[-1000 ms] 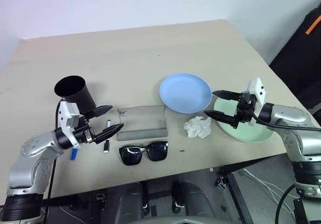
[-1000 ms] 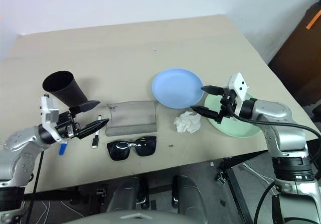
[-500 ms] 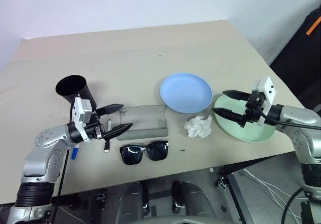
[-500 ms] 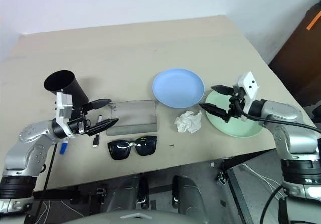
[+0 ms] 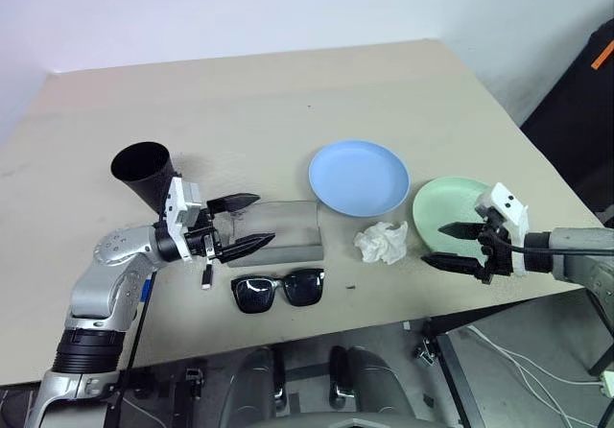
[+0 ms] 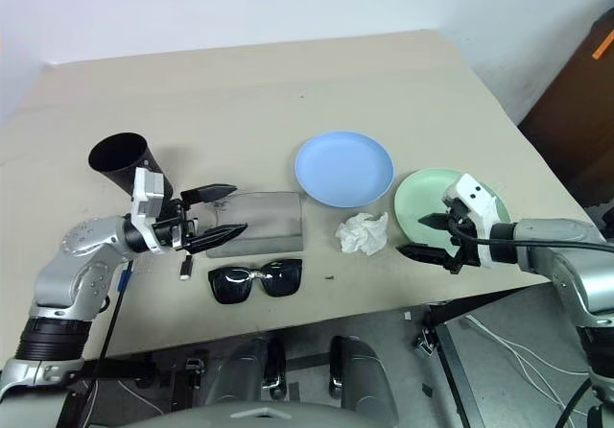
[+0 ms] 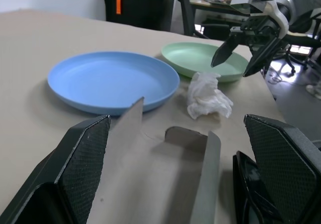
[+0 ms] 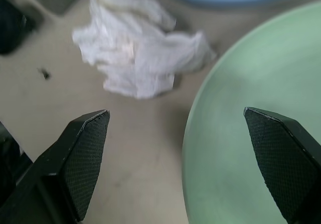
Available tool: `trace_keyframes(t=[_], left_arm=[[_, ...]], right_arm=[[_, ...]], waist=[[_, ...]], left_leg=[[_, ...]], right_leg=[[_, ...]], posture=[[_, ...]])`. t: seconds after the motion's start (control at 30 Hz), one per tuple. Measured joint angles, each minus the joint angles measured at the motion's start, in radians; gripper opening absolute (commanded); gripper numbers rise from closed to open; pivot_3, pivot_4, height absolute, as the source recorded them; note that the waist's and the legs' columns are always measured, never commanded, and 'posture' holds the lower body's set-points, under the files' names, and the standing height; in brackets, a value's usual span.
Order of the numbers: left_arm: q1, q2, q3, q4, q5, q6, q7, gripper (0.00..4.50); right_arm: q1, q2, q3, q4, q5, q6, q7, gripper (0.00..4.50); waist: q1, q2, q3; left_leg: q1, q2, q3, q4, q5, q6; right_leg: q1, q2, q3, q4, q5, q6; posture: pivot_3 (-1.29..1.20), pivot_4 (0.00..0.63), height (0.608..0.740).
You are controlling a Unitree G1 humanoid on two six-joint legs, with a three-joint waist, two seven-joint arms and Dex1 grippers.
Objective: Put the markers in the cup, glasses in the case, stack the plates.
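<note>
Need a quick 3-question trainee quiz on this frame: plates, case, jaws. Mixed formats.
1. True or false: the light blue plate is stacked on the mint green plate.
2. What lies between the case and the mint green plate? A) crumpled tissue B) the cup C) a marker
3. Fill in: the right gripper hovers at the near rim of the ______ plate, jaws open.

Key:
1. False; the plates sit apart on the table.
2. A, the crumpled tissue.
3. mint green. The left gripper, also open, is over the case.

Beige table (image 5: 288, 92), white wall (image 5: 240, 6), office chairs (image 7: 185, 13) behind
</note>
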Motion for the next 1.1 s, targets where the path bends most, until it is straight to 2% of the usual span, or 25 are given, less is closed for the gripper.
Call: trace_keyframes(t=[0.1, 0.43, 0.67, 0.77, 0.87, 0.97, 1.1], left_arm=[[0.009, -0.001, -0.008, 0.011, 0.017, -0.003, -0.004, 4.50], [0.012, -0.025, -0.012, 0.014, 0.043, -0.016, -0.001, 4.50], [-0.001, -0.042, -0.016, 0.052, 0.058, -0.026, -0.003, 4.50], [-0.009, -0.048, -0.019, 0.060, 0.063, -0.036, -0.006, 4.50], [-0.015, -0.052, -0.019, 0.080, 0.064, -0.044, -0.007, 4.50], [-0.017, -0.052, -0.017, 0.099, 0.065, -0.062, -0.008, 4.50], [-0.003, -0.050, -0.008, 0.110, 0.073, -0.089, -0.006, 4.50]], right_arm=[[0.000, -0.001, 0.033, 0.000, -0.025, -0.012, 0.001, 3.61], [-0.014, -0.043, 0.071, 0.009, -0.091, -0.046, 0.017, 0.03], [-0.017, -0.084, -0.040, -0.006, -0.037, -0.006, 0.044, 0.01], [-0.049, -0.084, -0.131, -0.012, 0.016, 0.012, 0.045, 0.01], [-0.116, -0.083, -0.163, -0.011, 0.041, 0.001, 0.044, 0.01], [-0.221, -0.061, -0.151, 0.006, 0.039, -0.064, 0.043, 0.01], [-0.397, 0.020, -0.024, 0.094, -0.002, -0.147, 0.059, 0.01]], waist=[[0.000, 0.000, 0.000], [0.000, 0.000, 0.000], [-0.001, -0.001, 0.000], [-0.001, -0.001, 0.000], [-0.002, -0.001, 0.001], [-0.003, -0.001, 0.001], [-0.008, -0.001, 0.001]], left_leg=[[0.000, 0.000, 0.000, 0.000, 0.000, 0.000], [0.000, 0.000, 0.000, 0.000, 0.000, 0.000], [0.000, 0.000, -0.001, 0.001, 0.000, 0.000], [0.000, 0.000, -0.001, 0.001, 0.000, 0.000], [0.000, 0.000, -0.001, 0.000, 0.000, 0.000], [0.000, 0.000, -0.001, 0.000, 0.000, 0.000], [0.000, 0.000, -0.001, 0.000, 0.000, 0.000]], right_leg=[[0.000, 0.000, 0.000, 0.000, 0.000, 0.000], [0.000, 0.000, 0.000, 0.000, 0.000, 0.000], [0.000, 0.001, 0.000, 0.000, 0.000, 0.000], [0.000, 0.001, 0.000, 0.000, 0.000, 0.000], [-0.001, 0.001, 0.000, 0.000, 0.000, 0.000], [-0.001, 0.001, 0.000, 0.000, 0.000, 0.000], [0.000, 0.002, 0.000, 0.000, 0.000, 0.000]], posture=[[0.00, 0.150, 0.740], [0.00, 0.150, 0.740], [0.00, 0.150, 0.740], [0.00, 0.150, 0.740], [0.00, 0.150, 0.740], [0.00, 0.150, 0.740], [0.00, 0.150, 0.740]])
